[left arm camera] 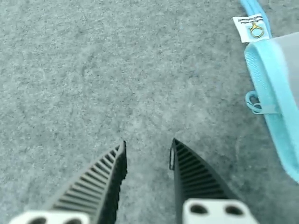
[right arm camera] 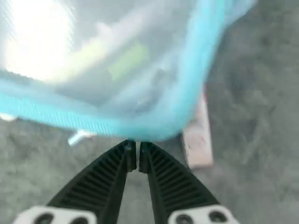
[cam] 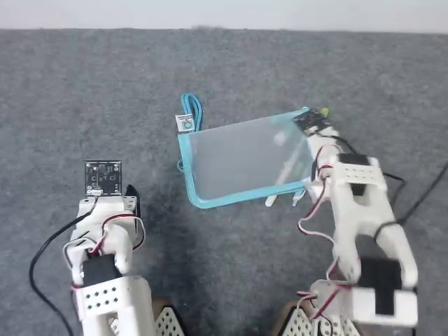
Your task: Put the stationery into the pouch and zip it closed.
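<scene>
The translucent pouch (cam: 241,157) with light-blue trim lies flat at mid-table, a blue cord (cam: 191,108) and a white tag (cam: 185,123) at its far left corner. White pen ends (cam: 273,201) poke out past its near edge. My right gripper (right arm camera: 134,148) is at the pouch's right end (cam: 313,124), fingers pressed together on the blue trim (right arm camera: 187,107). Through the wall I see a green and white item (right arm camera: 124,60). A pale eraser-like block (right arm camera: 198,140) lies beside the trim. My left gripper (left arm camera: 147,154) stands open over bare carpet, left of the pouch corner (left arm camera: 275,70).
Grey carpet (cam: 91,91) covers the whole table. The left arm (cam: 105,231) sits at the near left, well apart from the pouch. Something small and green (cam: 323,112) shows just beyond the right gripper. Open carpet lies left of and beyond the pouch.
</scene>
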You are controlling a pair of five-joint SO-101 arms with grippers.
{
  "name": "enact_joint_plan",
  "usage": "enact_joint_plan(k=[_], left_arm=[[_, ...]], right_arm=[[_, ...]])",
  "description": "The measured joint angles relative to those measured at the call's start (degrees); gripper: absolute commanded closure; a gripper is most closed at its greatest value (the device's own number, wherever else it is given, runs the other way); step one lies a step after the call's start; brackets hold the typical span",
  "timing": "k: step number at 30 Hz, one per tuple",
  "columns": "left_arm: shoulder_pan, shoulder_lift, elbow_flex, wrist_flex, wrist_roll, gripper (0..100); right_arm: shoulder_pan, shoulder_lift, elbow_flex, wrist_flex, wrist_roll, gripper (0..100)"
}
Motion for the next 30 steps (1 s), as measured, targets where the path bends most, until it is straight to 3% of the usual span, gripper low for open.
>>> enact_joint_plan(k=[12,16,23,30], left_arm=[[0.1,0.0,0.0,0.0,0.0,85],[0.3,0.0,0.0,0.0,0.0,85],[1.9,0.0,0.0,0.0,0.0,85],[1.9,0.0,0.0,0.0,0.0,85]], right_arm=[[0.4,18.1,-27.4,-0.5,-5.5,99.0],[-0.6,22.4,-38.9,4.4,-6.8,99.0],[-7.3,29.0,-54.7,14.7,-10.2,99.0],[-17.1,24.1,-54.6,19.2,-14.7,99.0]])
